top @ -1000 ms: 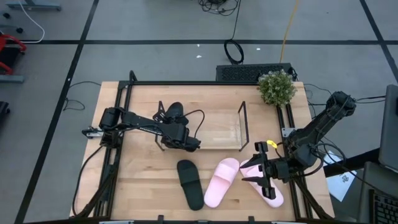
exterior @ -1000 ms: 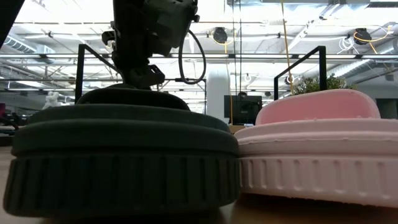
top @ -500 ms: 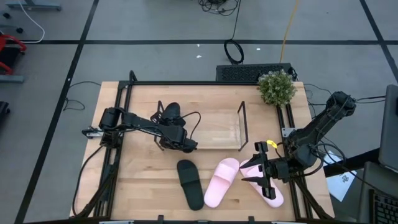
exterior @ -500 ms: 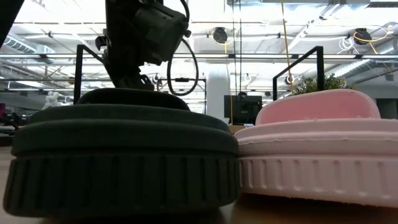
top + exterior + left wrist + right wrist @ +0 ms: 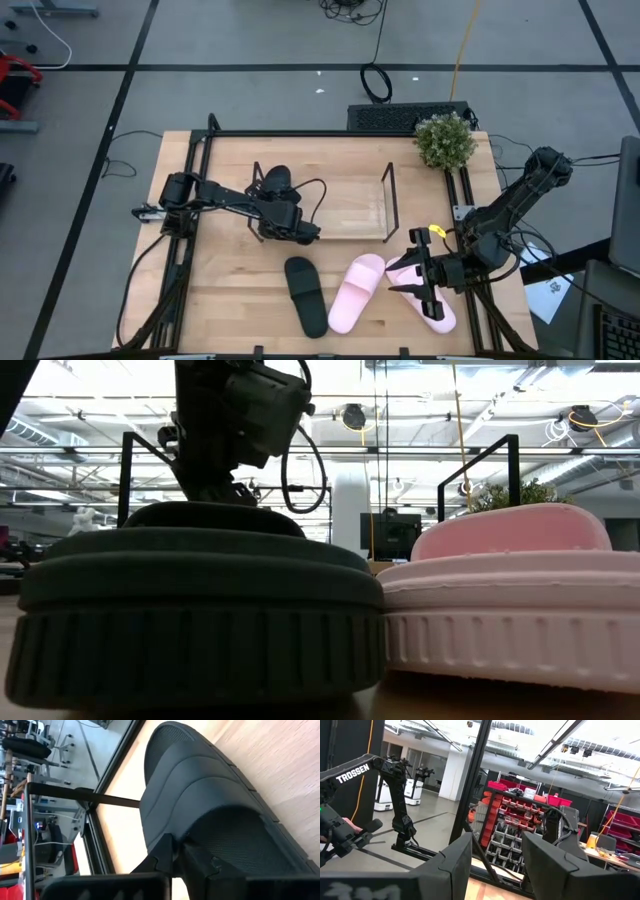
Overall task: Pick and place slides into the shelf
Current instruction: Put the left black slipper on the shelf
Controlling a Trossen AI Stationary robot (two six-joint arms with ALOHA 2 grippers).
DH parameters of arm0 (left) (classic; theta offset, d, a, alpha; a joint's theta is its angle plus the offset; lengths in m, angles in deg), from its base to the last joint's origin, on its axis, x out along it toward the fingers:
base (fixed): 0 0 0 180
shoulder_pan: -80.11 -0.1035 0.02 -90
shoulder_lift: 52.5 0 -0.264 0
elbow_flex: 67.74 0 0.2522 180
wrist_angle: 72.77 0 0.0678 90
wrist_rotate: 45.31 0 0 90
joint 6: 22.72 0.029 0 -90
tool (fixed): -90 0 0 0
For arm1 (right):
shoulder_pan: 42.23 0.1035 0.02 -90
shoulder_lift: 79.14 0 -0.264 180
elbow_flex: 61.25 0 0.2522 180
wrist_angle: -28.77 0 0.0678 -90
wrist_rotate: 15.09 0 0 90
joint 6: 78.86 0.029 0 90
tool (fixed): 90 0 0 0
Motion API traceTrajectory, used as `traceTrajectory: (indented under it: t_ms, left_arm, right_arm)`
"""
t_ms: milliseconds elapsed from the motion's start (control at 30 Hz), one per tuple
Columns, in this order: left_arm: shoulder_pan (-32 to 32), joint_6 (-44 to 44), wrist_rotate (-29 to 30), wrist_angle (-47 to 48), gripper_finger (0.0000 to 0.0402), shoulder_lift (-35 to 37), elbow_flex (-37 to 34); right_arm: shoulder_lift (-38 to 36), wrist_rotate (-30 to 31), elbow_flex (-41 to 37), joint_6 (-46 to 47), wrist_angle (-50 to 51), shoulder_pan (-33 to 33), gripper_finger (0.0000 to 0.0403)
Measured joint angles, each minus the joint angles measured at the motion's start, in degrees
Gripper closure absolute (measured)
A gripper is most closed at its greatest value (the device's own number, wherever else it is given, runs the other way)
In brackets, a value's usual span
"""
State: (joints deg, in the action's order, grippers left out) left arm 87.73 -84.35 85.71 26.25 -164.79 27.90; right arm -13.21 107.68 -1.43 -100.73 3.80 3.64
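We see a robotics lab: red parts bins [image 5: 520, 805] at centre, another Trossen arm [image 5: 395, 785] at left.

light: bright and even from above | shadows: small and soft on the table [image 5: 230, 290] | glare: ceiling lamps [image 5: 560, 385] glow white in the low view (very bright) | dark: the near black slide [image 5: 195, 615] is almost a shadow shape
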Motion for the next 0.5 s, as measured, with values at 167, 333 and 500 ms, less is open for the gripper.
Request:
traceTrajectory:
  t_ms: [167,333,500]
  left_arm:
    - [0.0,0.0,-0.6,0.0,0.0348,0.0,0.0]
    - [0.0,0.0,-1.4,-0.1,0.032,0.0,0.0]
    - [0.0,0.0,-2.2,-0.1,0.0298,0.0,0.0]
  right_arm:
    - [0.0,0.0,0.0,0.0,0.0,0.0,0.0238]
    - [0.0,0.0,0.0,0.0,0.0,0.0,0.0238]
    - [0.0,0.0,0.0,0.0,0.0,0.0,0.0238]
